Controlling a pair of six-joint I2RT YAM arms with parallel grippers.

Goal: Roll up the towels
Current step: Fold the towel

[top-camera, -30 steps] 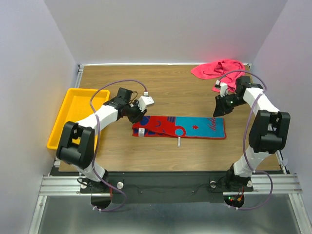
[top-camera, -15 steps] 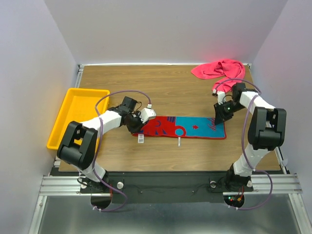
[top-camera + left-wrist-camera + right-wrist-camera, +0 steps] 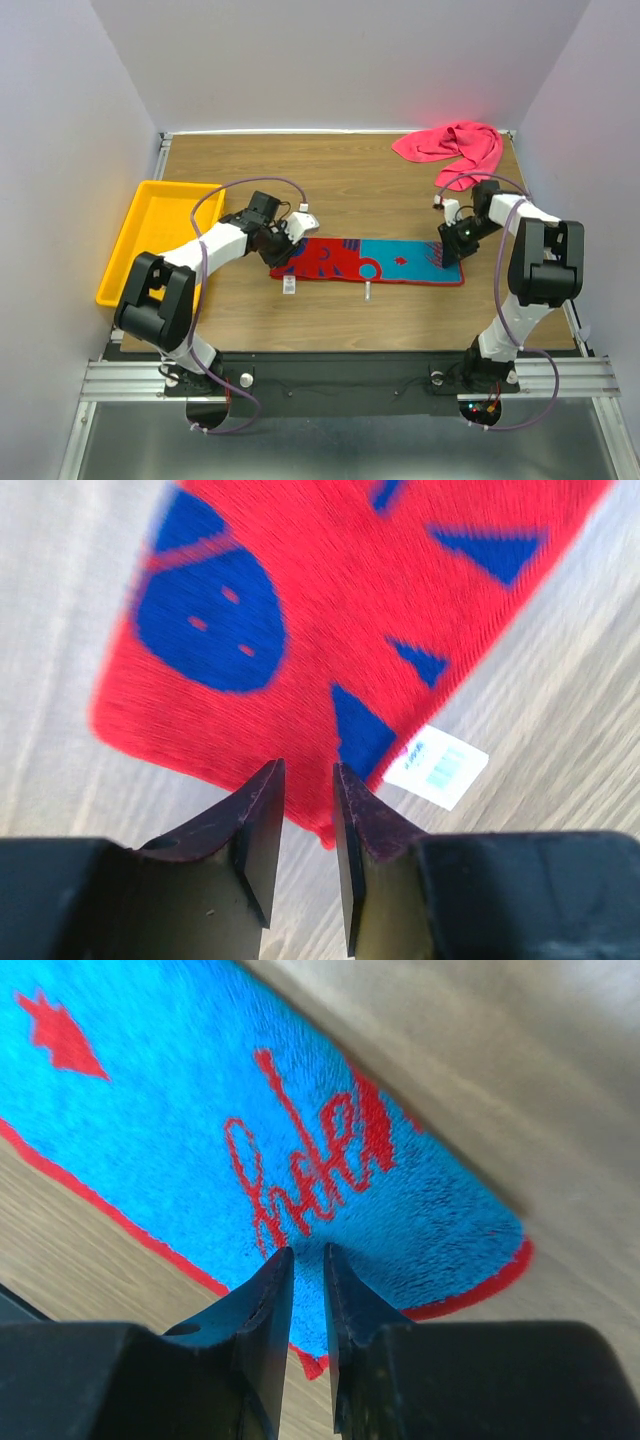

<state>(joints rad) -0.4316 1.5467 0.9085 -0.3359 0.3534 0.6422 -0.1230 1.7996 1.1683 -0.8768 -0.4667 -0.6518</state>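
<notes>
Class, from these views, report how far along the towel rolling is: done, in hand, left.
Done: nothing is rolled yet; the patterned towel lies flat. In hand: the left gripper is at its red end and the right gripper at its teal end, fingers nearly together; a grip is not certain. Left: rolling it, then the pink towel, crumpled at the far right corner.
</notes>
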